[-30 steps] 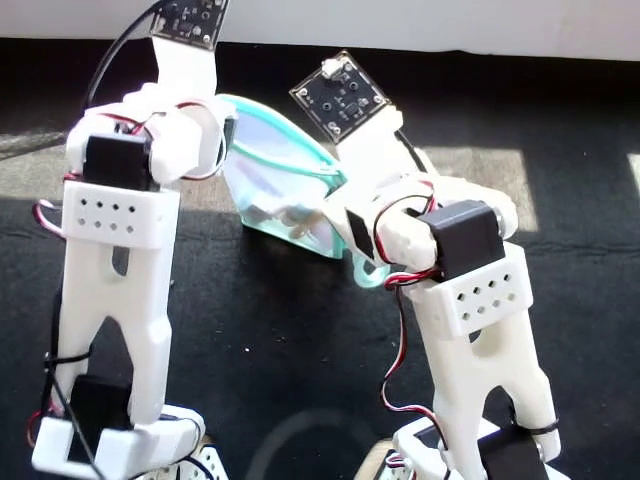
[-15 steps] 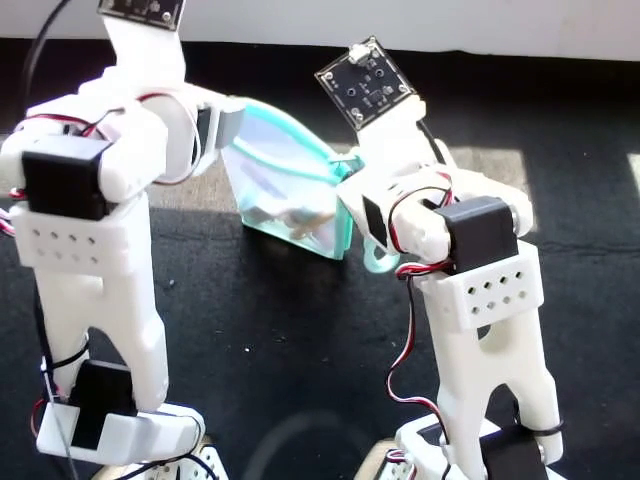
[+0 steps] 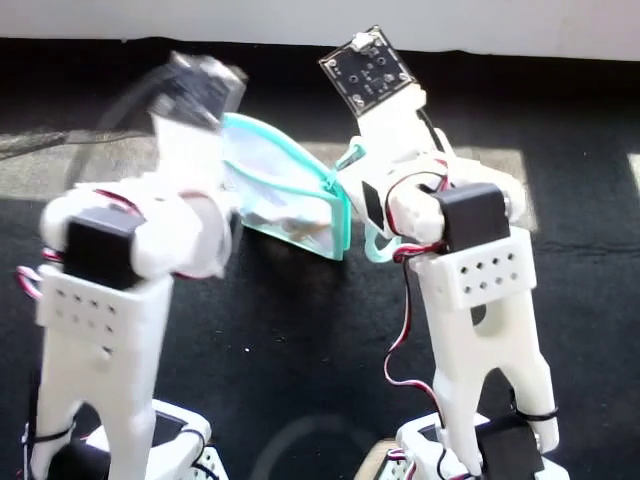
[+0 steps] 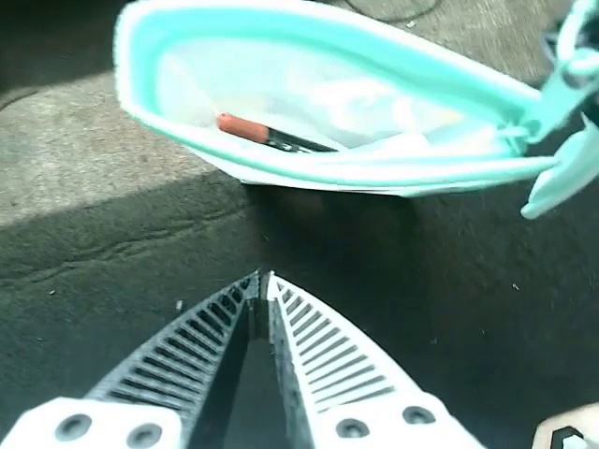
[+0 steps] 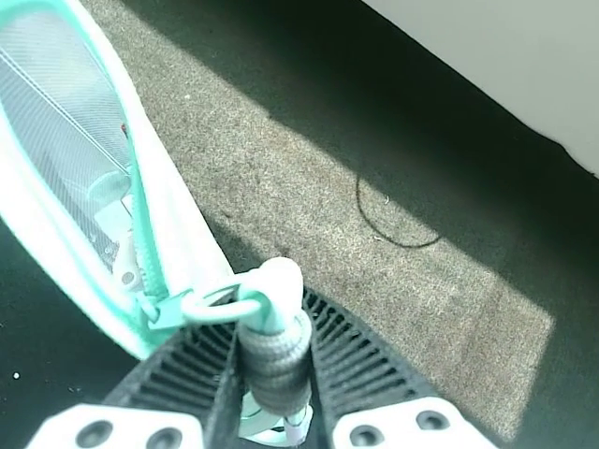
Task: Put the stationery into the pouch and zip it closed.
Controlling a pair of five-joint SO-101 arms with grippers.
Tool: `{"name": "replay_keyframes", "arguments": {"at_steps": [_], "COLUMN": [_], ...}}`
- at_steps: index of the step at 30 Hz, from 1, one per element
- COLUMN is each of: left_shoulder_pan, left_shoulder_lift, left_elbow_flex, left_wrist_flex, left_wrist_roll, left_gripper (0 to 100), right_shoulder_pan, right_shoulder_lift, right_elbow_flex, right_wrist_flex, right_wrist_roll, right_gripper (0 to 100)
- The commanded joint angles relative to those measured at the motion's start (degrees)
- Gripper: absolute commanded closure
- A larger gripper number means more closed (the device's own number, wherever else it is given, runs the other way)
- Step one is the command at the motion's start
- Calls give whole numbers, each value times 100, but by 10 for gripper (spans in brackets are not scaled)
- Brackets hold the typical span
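Now the open pouch (image 3: 290,190) is seen on the dark mat (image 3: 300,330).
Its zip pull (image 5: 279,281) is pinched by the right gripper (image 5: 270,318); the left gripper (image 4: 262,281) is closed tight on nothing nearby; a red pen (image 4: 253,131) is tucked inside.

A dark felt mat (image 3: 280,330) meets a white wall (image 3: 500,25) behind

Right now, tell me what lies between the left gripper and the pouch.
In the left wrist view, a stretch of bare dark mat separates the shut left gripper from the pouch; they do not touch.
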Motion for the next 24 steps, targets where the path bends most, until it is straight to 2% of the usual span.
{"name": "replay_keyframes", "arguments": {"at_steps": [1,6,10,13,19,24], "left_shoulder_pan": [84,-558,-611,-505,-92,-22], "left_shoulder_lift": [-321,-382,-347,-330,488,1385], "left_elbow_flex": [1297,2185,2308,2440,2352,1578], "left_wrist_flex": [-1530,-3578,-4624,-5284,-5565,-5556], "left_wrist_roll": [44,211,703,747,747,747], "left_gripper": [941,909,909,909,909,909], "right_shoulder_pan": [66,84,382,673,884,919], "right_shoulder_lift": [-31,-189,-154,-154,-215,-242], "right_elbow_flex": [-268,-242,-242,-233,-233,-303], "right_wrist_flex": [-84,-57,40,31,75,462], "right_wrist_roll": [9,18,35,44,62,62], "right_gripper": [993,993,993,993,993,993]}}
